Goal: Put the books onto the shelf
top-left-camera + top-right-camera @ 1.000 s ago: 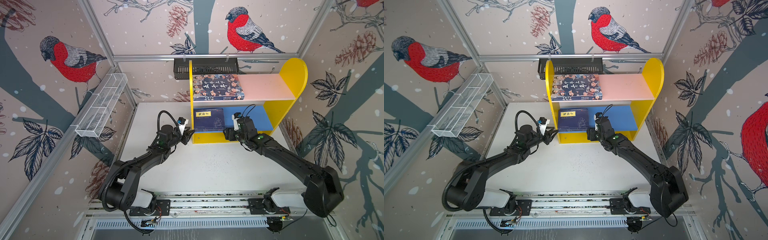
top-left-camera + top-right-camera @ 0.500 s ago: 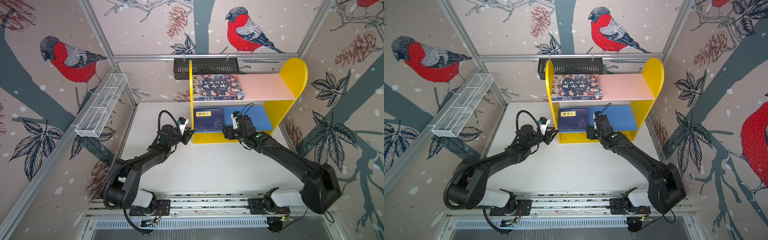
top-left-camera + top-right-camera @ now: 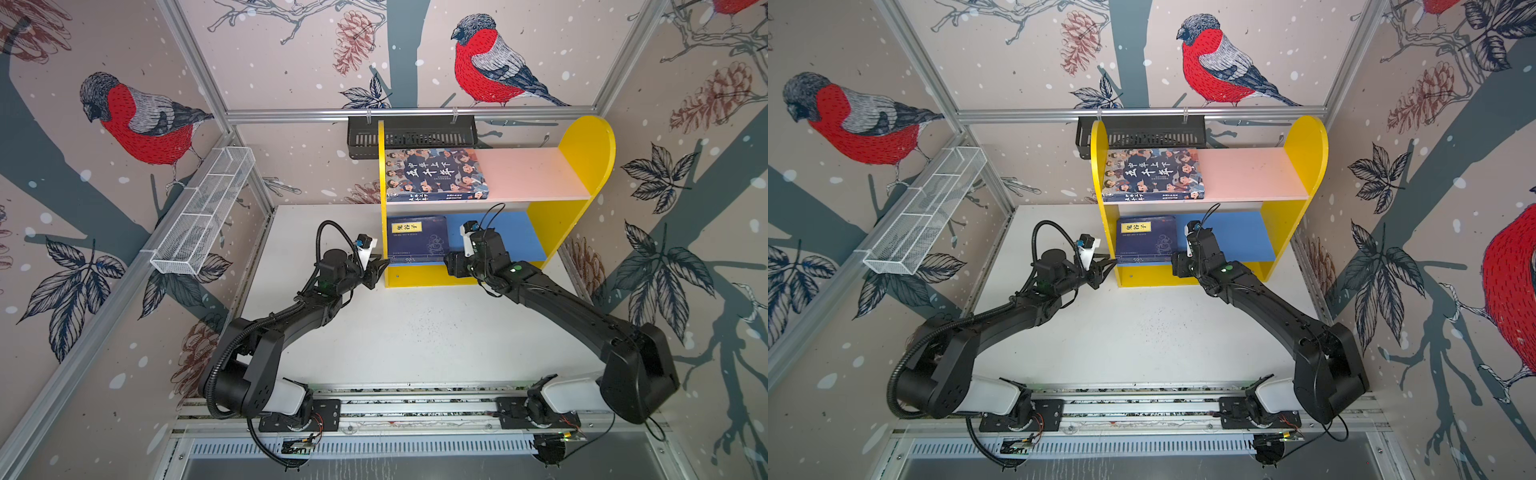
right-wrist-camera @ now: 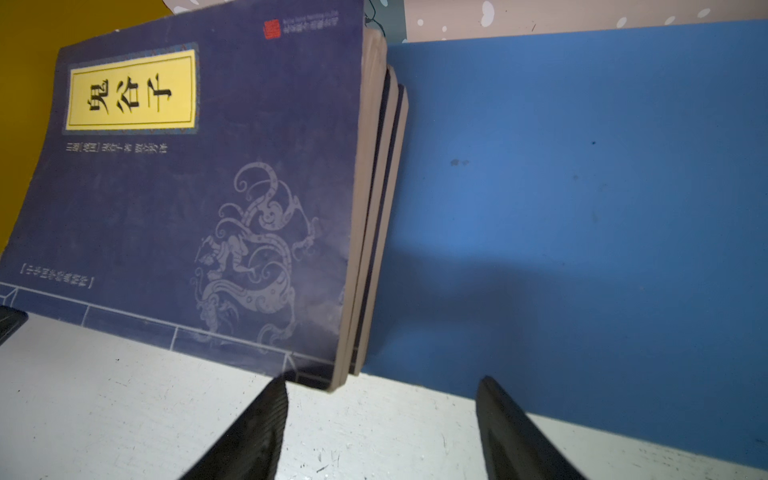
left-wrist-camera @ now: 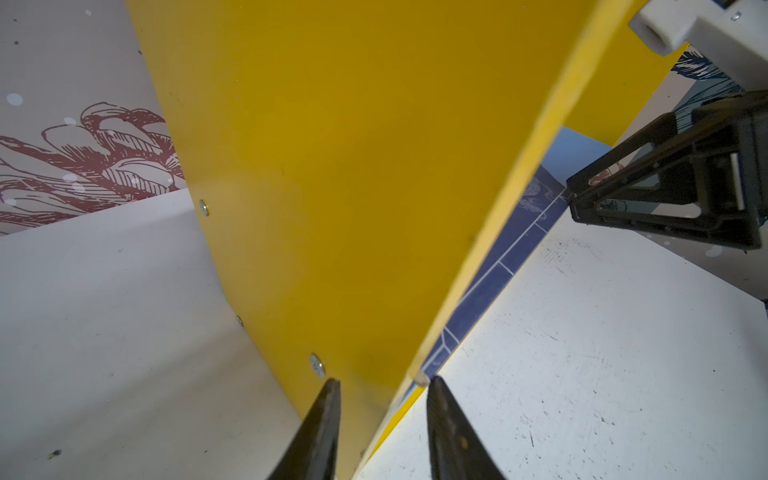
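Right pincer (image 4: pixel 382 384) is gaping wide, empty. The stack of thin navy paper books w/ yellow labels (image 4: pixel 187 187) is lying on the blue board (image 4: pixel 582 166) of the yellow wooden shelf (image 3: pixel 582 141), just ahead of one finger (image 4: pixel 266 415) (prob. light, bendy, slippy: grab the near edge). Left pincer (image 5: pixel 380 382) is sitting narrow astride the shelf's side (image 5: pixel 353 166); can't tell if squeezing.

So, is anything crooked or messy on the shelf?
Only a little. The navy books lying on the blue lower board aren't stacked squarely: the lower ones peek out sideways past the top one. The big book with faces lies flat on the pink board.
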You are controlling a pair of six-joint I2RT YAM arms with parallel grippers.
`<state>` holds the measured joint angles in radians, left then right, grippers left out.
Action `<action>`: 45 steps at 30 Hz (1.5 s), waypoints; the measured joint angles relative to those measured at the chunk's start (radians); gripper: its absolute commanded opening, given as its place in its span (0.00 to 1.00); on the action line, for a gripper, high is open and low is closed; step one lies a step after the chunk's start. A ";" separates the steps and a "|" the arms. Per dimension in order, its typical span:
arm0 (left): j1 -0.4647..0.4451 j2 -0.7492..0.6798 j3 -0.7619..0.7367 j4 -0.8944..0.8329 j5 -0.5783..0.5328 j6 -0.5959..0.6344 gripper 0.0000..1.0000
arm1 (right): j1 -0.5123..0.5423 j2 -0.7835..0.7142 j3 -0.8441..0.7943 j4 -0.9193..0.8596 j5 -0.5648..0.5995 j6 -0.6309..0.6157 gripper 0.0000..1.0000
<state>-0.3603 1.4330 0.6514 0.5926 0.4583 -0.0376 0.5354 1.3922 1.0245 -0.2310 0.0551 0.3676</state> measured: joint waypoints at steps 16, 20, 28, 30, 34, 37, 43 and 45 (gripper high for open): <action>0.000 -0.009 0.000 -0.006 -0.014 0.000 0.38 | 0.003 -0.018 0.015 -0.027 -0.006 -0.001 0.73; 0.000 -0.045 -0.010 -0.023 -0.013 0.010 0.46 | 0.000 -0.056 0.007 -0.025 -0.031 -0.001 0.72; 0.000 -0.118 0.003 -0.153 -0.010 0.025 0.49 | -0.060 -0.083 -0.039 0.045 -0.139 0.023 0.70; 0.000 -0.129 0.011 -0.194 -0.010 0.028 0.49 | -0.069 -0.088 -0.053 0.072 -0.172 0.031 0.69; 0.000 -0.146 0.022 -0.257 -0.010 0.028 0.49 | -0.087 -0.091 -0.070 0.124 -0.240 0.057 0.65; 0.000 -0.159 0.023 -0.285 -0.010 0.028 0.50 | -0.091 -0.093 -0.076 0.148 -0.272 0.079 0.63; 0.000 -0.167 0.027 -0.327 -0.010 0.035 0.50 | -0.091 -0.140 -0.114 0.159 -0.296 0.105 0.56; 0.000 -0.169 0.037 -0.345 -0.010 0.043 0.50 | -0.091 -0.169 -0.134 0.151 -0.285 0.108 0.53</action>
<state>-0.3603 1.2644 0.6880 0.2478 0.4488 0.0059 0.4446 1.2236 0.8909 -0.0799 -0.2298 0.4751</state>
